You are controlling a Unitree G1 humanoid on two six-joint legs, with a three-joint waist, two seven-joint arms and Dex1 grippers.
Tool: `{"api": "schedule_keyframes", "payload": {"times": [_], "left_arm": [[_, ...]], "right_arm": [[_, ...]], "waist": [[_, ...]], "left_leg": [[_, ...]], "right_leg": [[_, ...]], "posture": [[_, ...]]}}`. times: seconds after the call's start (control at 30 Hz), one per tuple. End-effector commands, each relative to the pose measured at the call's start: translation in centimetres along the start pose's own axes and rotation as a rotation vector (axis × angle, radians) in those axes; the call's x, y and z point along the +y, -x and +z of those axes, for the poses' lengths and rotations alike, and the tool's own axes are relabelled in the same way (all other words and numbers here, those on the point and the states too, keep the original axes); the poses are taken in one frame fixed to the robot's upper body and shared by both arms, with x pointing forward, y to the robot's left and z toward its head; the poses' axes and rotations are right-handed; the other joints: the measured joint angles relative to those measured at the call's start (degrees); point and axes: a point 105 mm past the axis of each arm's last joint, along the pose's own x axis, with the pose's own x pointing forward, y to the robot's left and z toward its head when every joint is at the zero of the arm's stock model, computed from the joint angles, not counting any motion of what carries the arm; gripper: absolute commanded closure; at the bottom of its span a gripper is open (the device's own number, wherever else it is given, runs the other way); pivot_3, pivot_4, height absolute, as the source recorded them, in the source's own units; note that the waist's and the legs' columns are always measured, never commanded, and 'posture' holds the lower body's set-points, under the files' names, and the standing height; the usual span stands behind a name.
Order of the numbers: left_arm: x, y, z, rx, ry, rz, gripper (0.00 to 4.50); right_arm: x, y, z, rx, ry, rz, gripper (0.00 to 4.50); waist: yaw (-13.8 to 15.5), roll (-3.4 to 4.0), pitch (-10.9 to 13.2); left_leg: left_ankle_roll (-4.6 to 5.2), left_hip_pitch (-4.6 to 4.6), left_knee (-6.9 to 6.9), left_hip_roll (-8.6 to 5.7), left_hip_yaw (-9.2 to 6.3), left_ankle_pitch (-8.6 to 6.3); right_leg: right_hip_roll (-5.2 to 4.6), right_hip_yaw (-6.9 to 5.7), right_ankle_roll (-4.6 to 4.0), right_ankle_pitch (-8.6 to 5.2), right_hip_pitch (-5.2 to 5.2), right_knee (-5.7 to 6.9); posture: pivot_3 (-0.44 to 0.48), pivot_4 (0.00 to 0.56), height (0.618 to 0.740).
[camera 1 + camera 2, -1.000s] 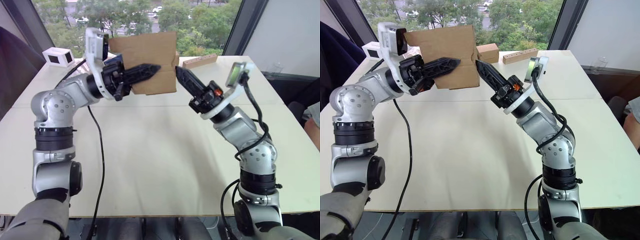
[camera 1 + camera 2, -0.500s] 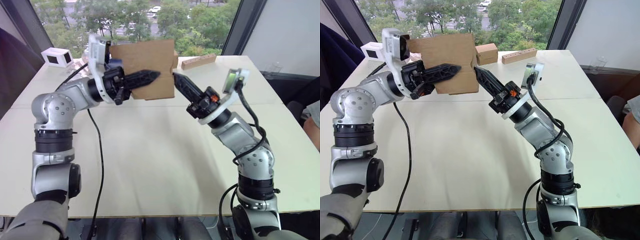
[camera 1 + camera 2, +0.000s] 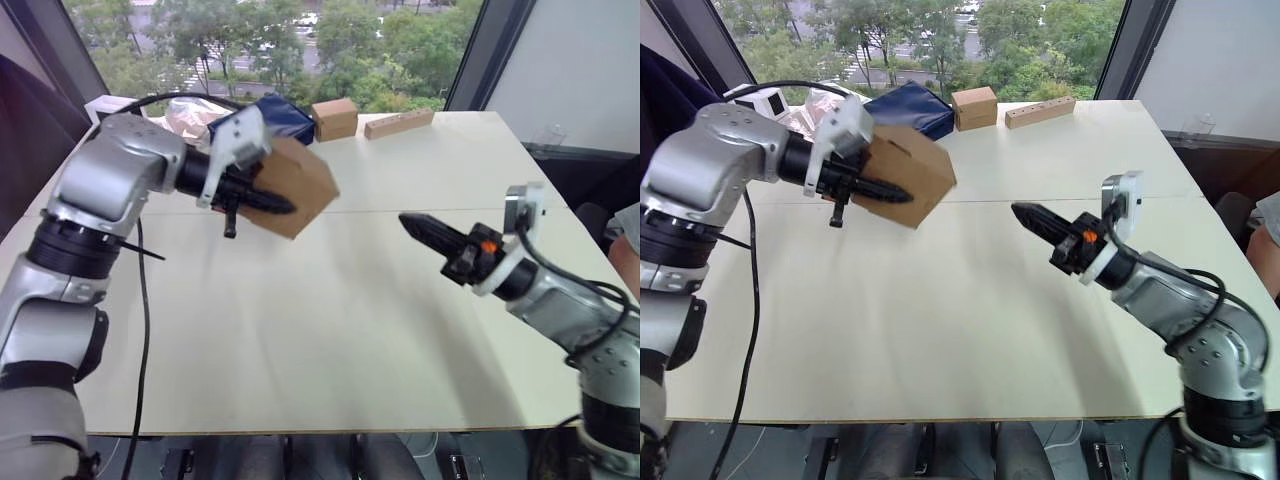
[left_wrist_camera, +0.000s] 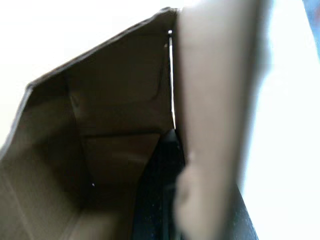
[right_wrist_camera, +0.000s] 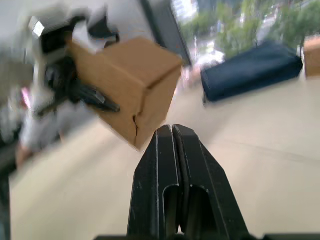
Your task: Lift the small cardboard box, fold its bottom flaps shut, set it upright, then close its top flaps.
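Left gripper (image 3: pixel 262 203) clamped on one wall of the small cardboard box (image 3: pixel 290 186), one finger along the outer face, the other apparently inside. Box held tilted in the air above the table (image 3: pixel 330 330), closed faces toward the camera, near the left-rear part of the table. Right gripper (image 3: pixel 420 226) well apart from box, well above table, fingers pressed together, holding nothing. Navy pouch (image 3: pixel 285 112), smaller taped box (image 3: pixel 335 118) and long cardboard bar (image 3: pixel 398 123) at the far edge.

Right eye view: same layout; no contact between right gripper and box.

Left wrist view: looks into the box's open end; black finger (image 4: pixel 157 190) inside, against the wall. Top flaps not told apart.

Right wrist view: fingers (image 5: pixel 165 175) shut tight, pointing at box's lower corner; seam visible on the near face.

Judgement: bottom probably folded. Next, level the box, lower it squarely, keep the clamp firm until it rests flat, closed end down.
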Motion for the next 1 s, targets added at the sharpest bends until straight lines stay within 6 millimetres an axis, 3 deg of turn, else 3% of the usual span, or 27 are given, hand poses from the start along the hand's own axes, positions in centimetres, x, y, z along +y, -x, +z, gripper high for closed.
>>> {"api": "schedule_keyframes", "payload": {"times": [0.03, 0.13, 0.3, 0.5, 0.8, 0.9, 1.0], "left_arm": [[-0.8, -0.7, -0.1, 0.208, -0.106, -0.036, 4.50], [-2.3, -2.0, -0.1, 0.255, -0.099, -0.108, 4.50], [-5.0, -4.3, -1.7, 0.353, -0.050, -0.205, 4.50], [-6.3, -5.9, -2.6, 0.411, -0.073, -0.216, 4.50], [-6.3, -6.7, -2.5, 0.402, -0.085, -0.192, 4.50], [-6.6, -6.7, -2.6, 0.398, -0.067, -0.195, 3.73], [-6.8, -6.8, -2.3, 0.380, -0.021, -0.188, 2.57]], "right_arm": [[2.9, 0.1, -3.1, 0.267, 0.218, 0.083, 4.48], [3.7, 0.3, -4.7, 0.361, 0.294, 0.110, 4.48], [4.4, -0.3, -5.4, 0.375, 0.360, 0.093, 4.48], [4.3, -0.9, -6.4, 0.353, 0.352, 0.041, 4.48], [3.7, -1.4, -6.3, 0.335, 0.355, 0.007, 4.48], [3.4, -1.6, -6.1, 0.332, 0.358, 0.006, 4.50], [3.2, -1.9, -5.9, 0.331, 0.362, 0.008, 4.50]], "waist": [[0.0, 0.00, 0.0], [0.0, -0.03, 0.0], [0.0, -0.04, 0.0], [0.2, -0.05, 0.0], [0.2, -0.06, 0.0], [0.2, -0.05, 0.0], [0.2, -0.05, 0.0]], "left_leg": [[0.01, -0.01, 0.00, -0.02, -0.01, 0.00], [0.02, -0.01, 0.02, -0.01, -0.03, -0.01], [0.02, -0.03, 0.08, 0.22, -0.04, -0.01], [0.02, -0.03, 0.10, 0.25, -0.05, -0.01], [0.02, -0.02, 0.12, 0.24, -0.05, -0.01], [0.02, -0.01, 0.12, 0.25, -0.06, -0.01], [0.02, -0.01, 0.12, 0.25, -0.06, -0.01]], "right_leg": [[-0.01, 0.00, 0.01, 0.00, 0.00, 0.00], [-0.01, 0.00, 0.02, -0.01, 0.04, -0.02], [-0.01, 0.01, 0.02, -0.01, 0.04, 0.00], [0.01, 0.00, 0.02, -0.01, 0.05, 0.01], [0.01, -0.01, 0.02, -0.01, 0.07, 0.02], [0.01, -0.01, 0.02, -0.01, 0.07, 0.03], [0.01, -0.01, 0.02, -0.01, 0.07, 0.03]], "posture": [[0.000, 0.150, 0.740], [0.000, 0.150, 0.740], [0.000, 0.150, 0.740], [0.000, 0.150, 0.740], [0.000, 0.150, 0.740], [0.000, 0.150, 0.740], [0.000, 0.150, 0.740]]}}
